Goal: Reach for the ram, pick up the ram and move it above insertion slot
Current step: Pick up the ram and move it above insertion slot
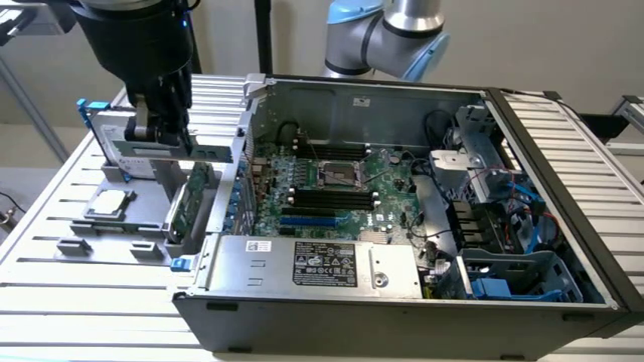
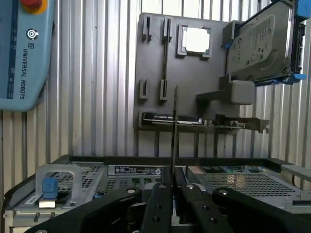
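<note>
My gripper point(image 2: 173, 189): clamped on the ram point(image 2: 174, 131), held edge-on.
Position: above grey holder tray point(image 1: 121, 226), left of the computer case point(image 1: 403, 302) in the exterior view.

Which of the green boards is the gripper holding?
The ram, the thin narrow stick clamped in the gripper; the taller expansion card stands in the grey holder.

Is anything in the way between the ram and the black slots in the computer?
Yes. The jaws are shut on the ram, outside the computer case. The case's side wall stands between it and the black slots. Whether the ram hangs higher than that wall, I cannot tell.
</note>
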Controlling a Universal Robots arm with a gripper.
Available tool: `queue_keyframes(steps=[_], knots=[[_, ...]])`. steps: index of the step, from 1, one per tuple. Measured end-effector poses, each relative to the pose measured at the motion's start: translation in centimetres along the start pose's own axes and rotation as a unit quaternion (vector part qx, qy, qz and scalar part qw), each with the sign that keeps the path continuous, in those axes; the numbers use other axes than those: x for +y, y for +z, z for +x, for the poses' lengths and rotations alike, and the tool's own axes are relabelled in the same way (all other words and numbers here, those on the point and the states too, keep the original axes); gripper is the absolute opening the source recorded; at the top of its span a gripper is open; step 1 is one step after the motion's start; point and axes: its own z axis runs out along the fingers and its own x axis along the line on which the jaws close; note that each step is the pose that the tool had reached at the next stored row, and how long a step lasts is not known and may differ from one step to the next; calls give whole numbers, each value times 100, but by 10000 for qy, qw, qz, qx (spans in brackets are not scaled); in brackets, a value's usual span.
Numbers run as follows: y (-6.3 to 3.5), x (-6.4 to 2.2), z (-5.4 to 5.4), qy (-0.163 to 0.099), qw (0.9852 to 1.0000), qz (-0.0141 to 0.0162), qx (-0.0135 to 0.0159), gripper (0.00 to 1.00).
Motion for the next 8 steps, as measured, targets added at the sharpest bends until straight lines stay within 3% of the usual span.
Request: queue_keyframes(steps=[4,5,8], knots=[[-52,-179,-2,-6,10000,-5,-32,13],[-68,-270,-2,-7,10000,-8,-42,13],[-80,-405,0,-8,10000,-11,-47,13]])
